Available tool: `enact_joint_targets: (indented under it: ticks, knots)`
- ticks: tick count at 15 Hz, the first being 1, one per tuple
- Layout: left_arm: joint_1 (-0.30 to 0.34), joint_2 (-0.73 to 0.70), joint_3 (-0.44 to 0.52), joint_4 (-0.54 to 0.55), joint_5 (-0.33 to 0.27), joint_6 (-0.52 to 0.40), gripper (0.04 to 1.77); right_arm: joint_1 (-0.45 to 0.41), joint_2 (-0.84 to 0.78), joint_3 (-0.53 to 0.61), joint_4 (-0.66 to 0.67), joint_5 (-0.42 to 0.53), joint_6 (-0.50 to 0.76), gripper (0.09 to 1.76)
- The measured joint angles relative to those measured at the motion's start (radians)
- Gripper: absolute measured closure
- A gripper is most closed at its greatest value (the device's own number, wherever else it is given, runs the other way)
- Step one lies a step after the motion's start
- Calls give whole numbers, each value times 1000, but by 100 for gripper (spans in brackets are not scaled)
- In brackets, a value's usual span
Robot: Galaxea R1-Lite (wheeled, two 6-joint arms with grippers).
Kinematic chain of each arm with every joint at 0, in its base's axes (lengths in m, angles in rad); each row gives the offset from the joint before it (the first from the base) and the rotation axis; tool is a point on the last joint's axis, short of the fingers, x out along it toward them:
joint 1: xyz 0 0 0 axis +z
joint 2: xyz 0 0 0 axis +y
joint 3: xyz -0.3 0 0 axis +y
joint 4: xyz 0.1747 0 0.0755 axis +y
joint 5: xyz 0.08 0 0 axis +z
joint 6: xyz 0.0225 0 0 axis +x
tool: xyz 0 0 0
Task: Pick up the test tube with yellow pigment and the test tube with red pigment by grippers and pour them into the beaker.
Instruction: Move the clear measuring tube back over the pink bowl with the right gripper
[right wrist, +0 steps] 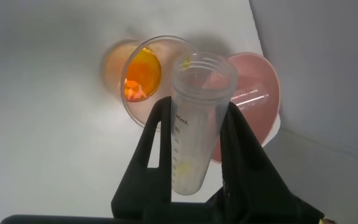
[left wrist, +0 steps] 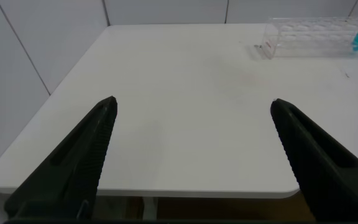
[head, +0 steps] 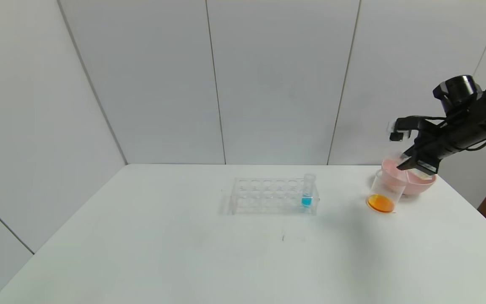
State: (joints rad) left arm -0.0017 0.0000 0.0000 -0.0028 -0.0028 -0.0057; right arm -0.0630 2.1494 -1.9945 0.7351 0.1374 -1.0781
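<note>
Our right tool [right wrist: 194, 134] is clamped on a clear tube [right wrist: 194, 124], held above the desk [head: 184, 253] at its far right, over the beaker [head: 385, 192] and the pink bowl [head: 420, 185] just behind it. Faint yellow traces cling low inside the tube, so we judge it the yellow tube, nearly empty. Its open mouth points up toward the wrist camera.

The beaker already holds a shallow orange pool, which we take to mean both the yellow and the red have gone in. We cannot see a red tube anywhere. A second tube seems to lie in the bowl, though we cannot tell which.

In the rack [head: 273, 196] at mid-desk only the blue tube [head: 307, 192] stands, untouched.

So the pouring looks essentially done; what is left, we think, is getting rid of the tube in hand.

Our left tool [left wrist: 191, 155] hangs open off the desk's left corner, idle.

Printed scale marks run down the held tube; we read "40", the rest is too small.
</note>
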Motion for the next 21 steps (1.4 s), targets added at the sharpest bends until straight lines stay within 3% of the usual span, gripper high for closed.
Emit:
enact_joint_targets:
  ticks: [6,9,14,21]
  knots:
    - [0,0,0,0,0,0,5,-77,-53,3,-34,183,224,133]
    - [0,0,0,0,0,0,5,-123,-68,2,-135,227,376,133]
    - [0,0,0,0,0,0,5,-134,-56,6,-399,222,712,133]
    - [0,0,0,0,0,0,5,-178,26,11,-500,150,832,133]
